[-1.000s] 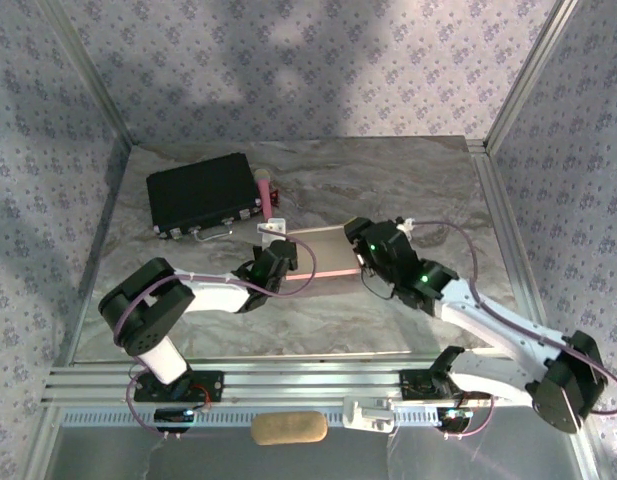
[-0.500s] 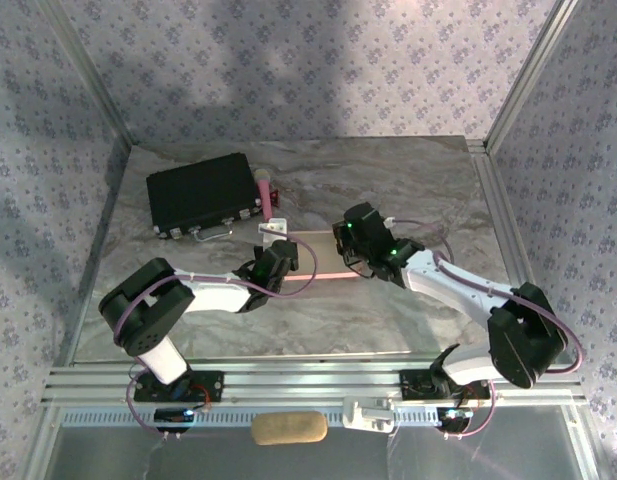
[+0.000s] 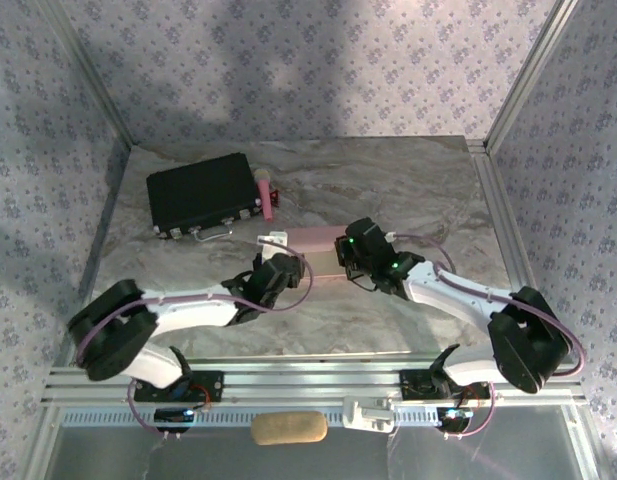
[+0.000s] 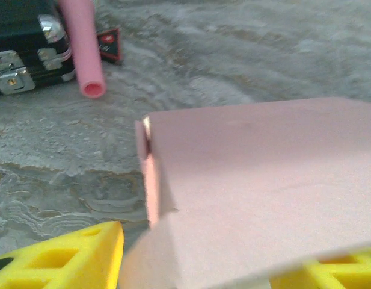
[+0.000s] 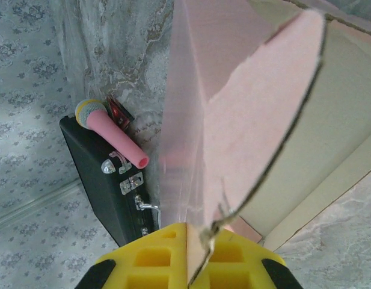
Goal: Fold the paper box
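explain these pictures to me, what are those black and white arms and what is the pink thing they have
Those are two robot arms bolted to the near edge of a marbled table. The wide picture comes from a camera above and behind them; the two close-ups come from cameras on their wrists, so the yellow pieces are each arm's own fingers. On the table lie a black case, a pink microphone beside it, and a pale pink cardboard box being folded. The right fingers are shut on a flap of the box. The left fingers stand apart at the box's other end.
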Controlling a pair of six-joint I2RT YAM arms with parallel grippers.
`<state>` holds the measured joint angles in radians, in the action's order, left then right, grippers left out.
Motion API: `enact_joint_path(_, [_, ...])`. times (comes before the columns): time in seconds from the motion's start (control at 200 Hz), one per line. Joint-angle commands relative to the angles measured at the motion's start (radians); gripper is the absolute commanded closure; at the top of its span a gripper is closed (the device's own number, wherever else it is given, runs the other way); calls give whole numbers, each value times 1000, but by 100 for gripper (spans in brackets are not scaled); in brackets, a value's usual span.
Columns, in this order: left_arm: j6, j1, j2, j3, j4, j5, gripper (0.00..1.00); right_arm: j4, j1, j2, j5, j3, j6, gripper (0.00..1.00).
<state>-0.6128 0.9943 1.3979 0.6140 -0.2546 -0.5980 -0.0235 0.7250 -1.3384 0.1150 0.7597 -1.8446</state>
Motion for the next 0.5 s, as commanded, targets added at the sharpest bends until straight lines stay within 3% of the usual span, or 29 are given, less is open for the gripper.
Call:
enact_joint_path(0.0, [-119, 47, -131, -15, 135, -2, 35, -38, 15, 21, 10, -30, -7, 100])
enact_joint_path(0.19, [-323, 35, -322, -17, 346, 102, 33, -12, 29, 17, 8, -71, -11, 100])
enact_joint_path(0.36, [-415, -152, -311, 16, 389, 420, 33, -31, 34, 6, 4, -69, 5, 100])
enact_joint_path(0.5, [-422, -292, -242, 3, 312, 592, 38, -37, 36, 1, -4, -84, 10, 100])
